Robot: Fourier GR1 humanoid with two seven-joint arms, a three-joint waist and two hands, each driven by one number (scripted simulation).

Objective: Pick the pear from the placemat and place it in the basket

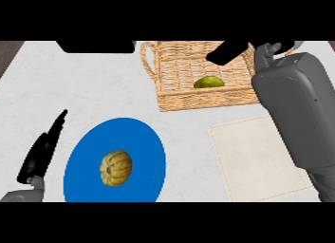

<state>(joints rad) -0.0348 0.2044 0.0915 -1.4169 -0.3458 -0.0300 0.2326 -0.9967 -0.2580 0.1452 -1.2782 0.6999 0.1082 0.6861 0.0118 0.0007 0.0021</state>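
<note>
A pale grey counter (93, 85) is seen from steeply above, with strips of dark wood showing at the upper left and upper right corners of the frame. A woven wicker basket (171, 97) with a loop handle on its left side is placed in the upper middle of the frame, and the green pear (208, 82) is found inside it, lying on the basket's floor towards the front wall. The right hand (228, 51) is held over the basket's upper right part, above and to the right of the pear and apart from it; only a black part of it is shown past the wrist, so whether its fingers are spread or curled cannot be told. The grey right forearm (299, 109) is stretched from the lower right edge up to the basket and covers the right side of a cream placemat (250, 156), which is laid at the lower right, just below the basket. A blue plate (138, 137) is set at the lower left centre, and a small yellowish ribbed squash (116, 168) is seated on it. The left hand (42, 152) is seen at the far left edge, to the left of the plate, with its fingers straight and pointing upward, holding nothing. A black object (96, 46) is partly shown at the top edge, left of the basket.
</note>
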